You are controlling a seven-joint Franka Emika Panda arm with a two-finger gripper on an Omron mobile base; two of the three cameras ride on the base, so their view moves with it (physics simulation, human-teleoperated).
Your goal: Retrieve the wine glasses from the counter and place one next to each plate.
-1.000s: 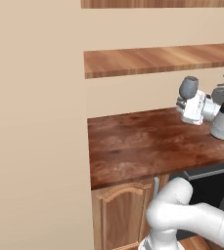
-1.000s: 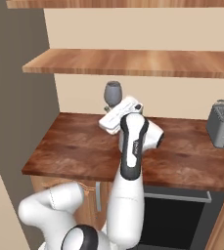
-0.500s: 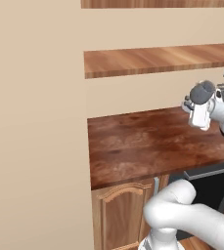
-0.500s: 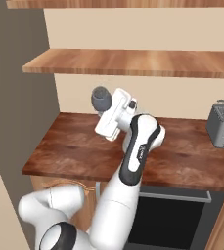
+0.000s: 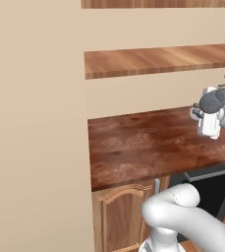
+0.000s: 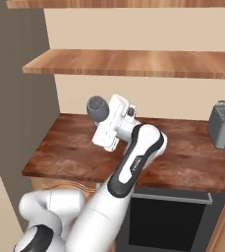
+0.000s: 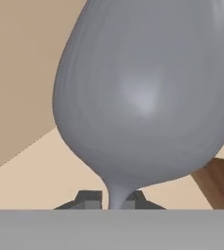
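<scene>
A grey-blue wine glass [image 6: 98,107] hangs tilted in the air above the dark reddish-brown counter [image 6: 65,147], with my gripper [image 6: 105,117] shut on its thin stem. In the hand view the rounded bowl [image 7: 143,93] looms large, and the stem runs down between my two fingertips [image 7: 89,200]. From the left base view the glass [image 5: 212,101] and gripper [image 5: 205,111] sit at the right edge, over the counter [image 5: 143,142]. The plates are out of view.
A grey toaster [image 6: 224,125] stands at the counter's right end. Two wooden shelves [image 6: 133,63] run along the wall above the counter. A tall beige wall panel [image 5: 35,128] closes off the left side. A dark oven front [image 6: 168,216] sits below the counter.
The arm has swung with the glass held: it has tipped further over, dropped a little, and shifted right in the left base view and left in the right base view.
</scene>
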